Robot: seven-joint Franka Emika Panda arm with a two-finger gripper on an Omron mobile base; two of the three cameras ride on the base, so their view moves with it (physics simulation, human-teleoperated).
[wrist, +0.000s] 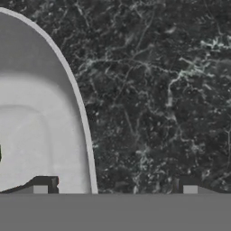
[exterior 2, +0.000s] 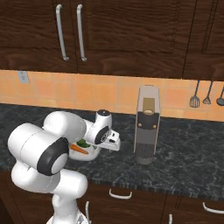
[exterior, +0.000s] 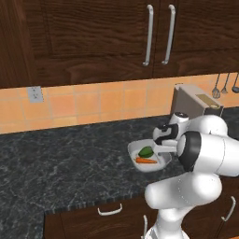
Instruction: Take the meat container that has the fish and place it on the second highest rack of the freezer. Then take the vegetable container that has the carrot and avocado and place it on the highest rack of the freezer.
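Arm point(exterior: 205, 154) hides part of tray point(exterior: 140, 150) holding carrot point(exterior: 146, 160), avocado point(exterior: 146, 151).

We see a dark, pale-veined stone counter point(exterior: 70, 158) running below an orange tiled wall. On it sits a white container point(exterior: 135, 150) holding a carrot point(exterior: 146, 161) and an avocado point(exterior: 146, 151). A tall grey appliance point(exterior 2: 146, 127) stands on the same counter, just to the right of the container and apart from it.
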